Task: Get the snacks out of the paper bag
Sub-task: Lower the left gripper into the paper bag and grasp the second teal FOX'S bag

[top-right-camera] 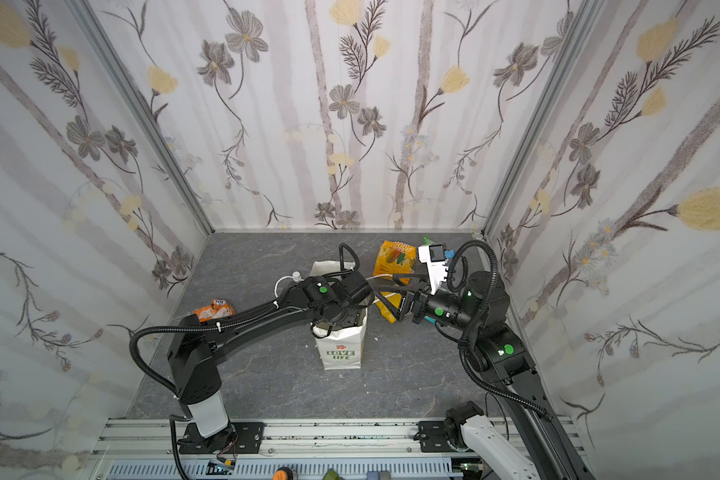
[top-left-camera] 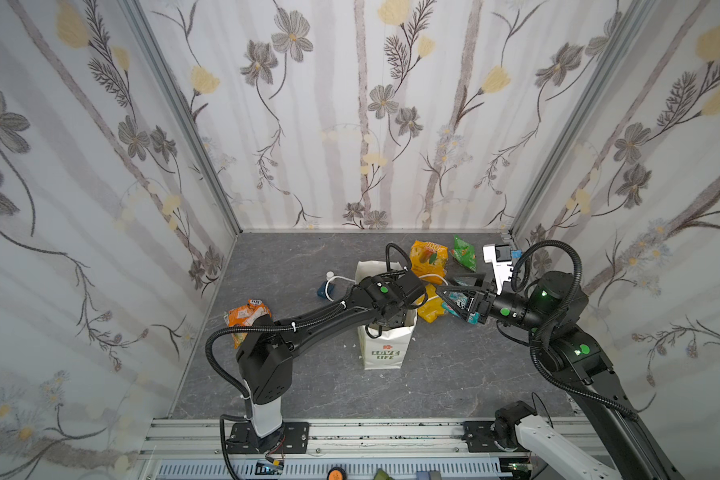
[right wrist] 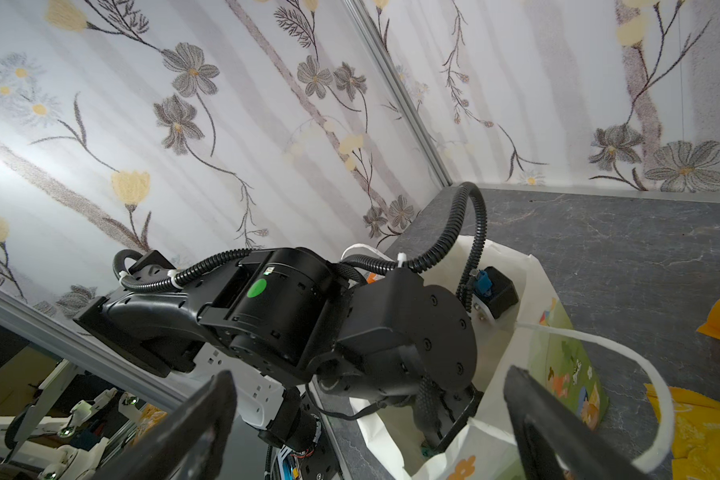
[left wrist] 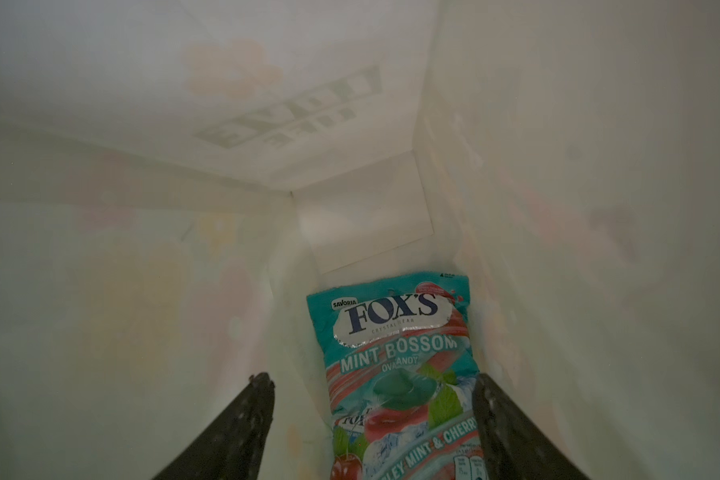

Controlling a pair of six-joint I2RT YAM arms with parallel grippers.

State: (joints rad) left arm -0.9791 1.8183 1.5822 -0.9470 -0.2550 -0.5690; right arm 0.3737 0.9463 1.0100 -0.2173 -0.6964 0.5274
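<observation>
Teal FOX'S packet (left wrist: 391, 332) is seen deep inside upright paper bag (top-left-camera: 385, 361) at table (top-left-camera: 308, 386) centre, straddled by left end effector (left wrist: 371, 378), jaws apart, not yet gripped; prob. light, soft, slippery, best pinched mid-body; right end effector (right wrist: 368, 372) spread, empty.

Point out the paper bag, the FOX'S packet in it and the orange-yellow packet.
paper bag (top-left-camera: 400, 345): in a top view, front wall.
FOX'S packet (left wrist: 391, 320): left wrist view, white logo.
orange-yellow packet (top-left-camera: 428, 257): in a top view, middle.
</observation>
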